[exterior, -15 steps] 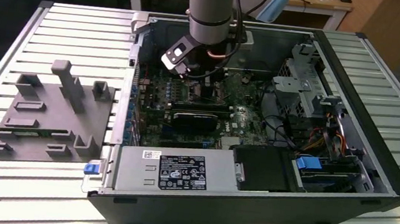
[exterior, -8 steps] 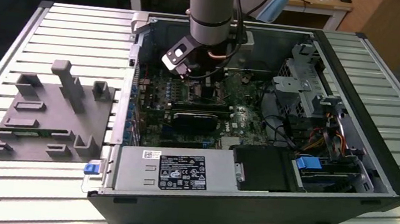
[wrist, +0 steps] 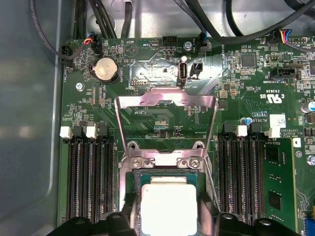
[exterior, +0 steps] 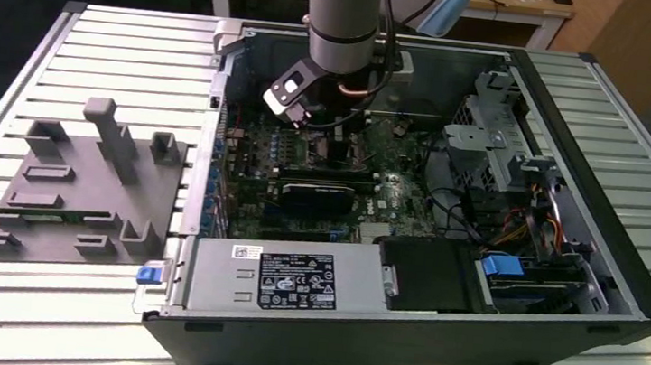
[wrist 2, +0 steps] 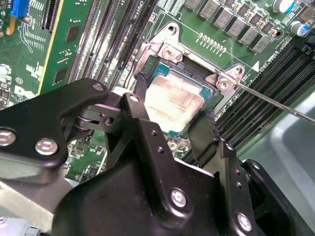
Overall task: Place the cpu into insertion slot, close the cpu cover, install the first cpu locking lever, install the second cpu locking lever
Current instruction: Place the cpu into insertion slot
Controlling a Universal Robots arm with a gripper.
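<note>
The gripper [wrist 2: 174, 98] clasps the cpu [wrist 2: 170, 110] at the insertion slot [wrist 2: 170, 51] — cpu cover [wrist: 166, 101] open.

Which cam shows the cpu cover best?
First wrist view: the cover is flipped open, its whole frame seen face-on, hinged beside the cpu. Second wrist view catches its hinge end, foreshortened. Exterior view: the arm stands before it.

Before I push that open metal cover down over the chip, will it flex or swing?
The cover looks like thin sheet metal with a big window, so it is probably light and a bit springy if pushed off-centre. It seems hinged beside the chip, so it should likely swing rather than slide.
</note>
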